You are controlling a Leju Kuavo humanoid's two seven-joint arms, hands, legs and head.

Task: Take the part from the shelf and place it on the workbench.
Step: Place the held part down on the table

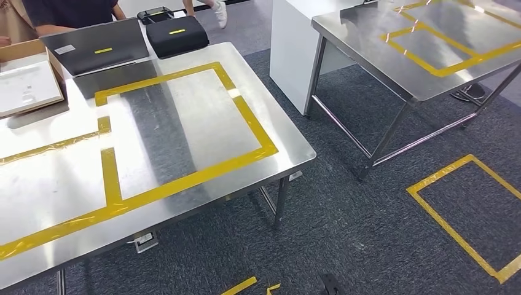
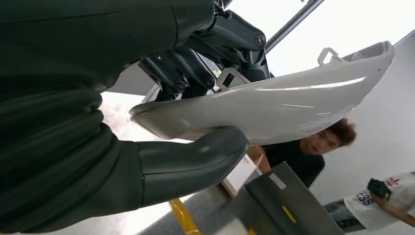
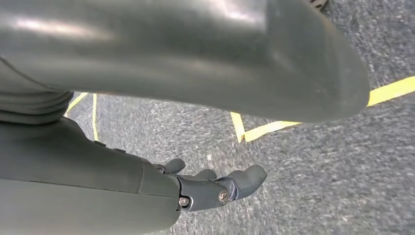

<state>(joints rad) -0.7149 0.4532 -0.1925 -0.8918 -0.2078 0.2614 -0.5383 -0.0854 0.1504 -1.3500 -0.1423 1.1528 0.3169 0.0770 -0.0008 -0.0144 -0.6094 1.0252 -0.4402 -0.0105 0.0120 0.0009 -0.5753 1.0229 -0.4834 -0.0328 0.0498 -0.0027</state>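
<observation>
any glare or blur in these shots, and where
Head view: sharp, with bright glare patches on the steel workbench washing out its left side. Left wrist view: blown-out white background behind the white part, streak highlights along its glossy surface, and the left hand dark by contrast. Right wrist view: carpet smeared by blur, with the right hand reasonably sharp.

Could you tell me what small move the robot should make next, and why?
Probably bring the left hand forward over the workbench: it grips the white part between thumb and fingers, and the taped rectangle lies bare just ahead.
</observation>
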